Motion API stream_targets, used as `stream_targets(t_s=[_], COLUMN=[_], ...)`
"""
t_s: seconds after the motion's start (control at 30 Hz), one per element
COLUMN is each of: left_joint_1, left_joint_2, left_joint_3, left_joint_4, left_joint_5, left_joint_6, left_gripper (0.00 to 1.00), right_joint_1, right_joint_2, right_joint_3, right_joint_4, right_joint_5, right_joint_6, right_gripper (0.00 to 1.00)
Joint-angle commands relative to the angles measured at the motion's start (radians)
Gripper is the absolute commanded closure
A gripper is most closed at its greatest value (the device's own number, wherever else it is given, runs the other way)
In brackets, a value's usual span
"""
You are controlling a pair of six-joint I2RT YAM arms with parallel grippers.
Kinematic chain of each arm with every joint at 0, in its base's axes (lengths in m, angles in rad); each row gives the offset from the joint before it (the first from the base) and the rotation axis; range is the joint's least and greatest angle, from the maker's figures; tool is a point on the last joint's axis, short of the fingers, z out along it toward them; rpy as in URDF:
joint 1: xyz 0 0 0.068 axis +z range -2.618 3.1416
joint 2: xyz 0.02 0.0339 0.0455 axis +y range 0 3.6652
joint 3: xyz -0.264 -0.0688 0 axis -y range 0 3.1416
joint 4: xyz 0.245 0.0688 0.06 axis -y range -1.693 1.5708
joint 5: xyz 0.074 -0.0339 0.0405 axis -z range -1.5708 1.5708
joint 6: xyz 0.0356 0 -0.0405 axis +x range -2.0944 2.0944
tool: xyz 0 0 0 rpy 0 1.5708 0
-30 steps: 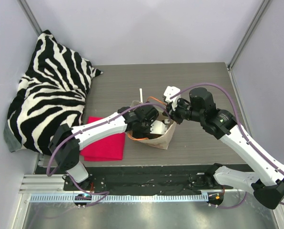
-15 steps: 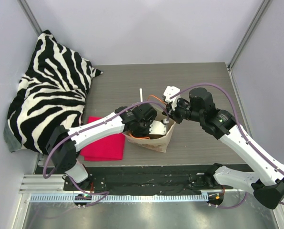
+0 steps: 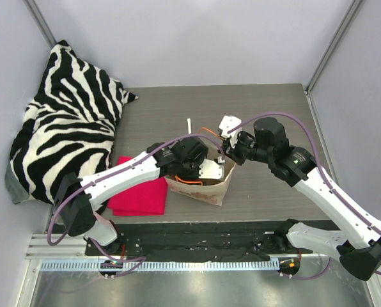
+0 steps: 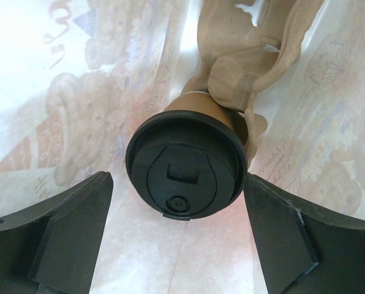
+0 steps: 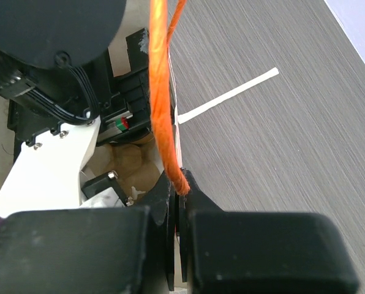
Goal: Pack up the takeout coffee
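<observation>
Left arm (image 3: pixel 123 174): base link now leans further left, forearm shifted left, still over the red folded cloth (image 3: pixel 139 198). Wrist drawn back left and slightly away. Left gripper (image 4: pixel 176 184) sits a touch further left in the mouth of the tan kraft paper bag (image 3: pixel 200 190). The bag's near right corner has slid nearer the table's front edge.

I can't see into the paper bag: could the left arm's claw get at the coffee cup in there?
Probably yes. The left claw is open inside the paper bag, one finger either side of the coffee cup, nothing between. The right claw pinches the orange handle.
</observation>
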Motion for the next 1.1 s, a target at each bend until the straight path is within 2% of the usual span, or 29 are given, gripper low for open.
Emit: stream_targets(t_s=[0.0, 0.13, 0.53, 1.07], left_joint_1=[-0.002, 0.014, 0.064, 0.101], left_joint_2=[-0.060, -0.083, -0.146, -0.254], left_joint_3=[0.015, 0.028, 0.033, -0.042], left_joint_4=[0.040, 0.024, 0.019, 0.186], left_joint_5=[0.021, 0.075, 0.188, 0.231], left_joint_6=[0.009, 0.011, -0.011, -0.018], left_gripper=[0.06, 0.00, 0.00, 0.00], right_joint_1=[-0.009, -0.013, -0.013, -0.018], right_joint_2=[0.006, 0.013, 0.005, 0.019], right_joint_3=[0.000, 0.002, -0.013, -0.006], right_joint_4=[0.044, 0.048, 0.074, 0.096], right_joint_5=[-0.013, -0.017, -0.034, -0.024], right_joint_6=[-0.023, -0.033, -0.065, -0.088], right_gripper=[0.99, 0.99, 0.99, 0.99])
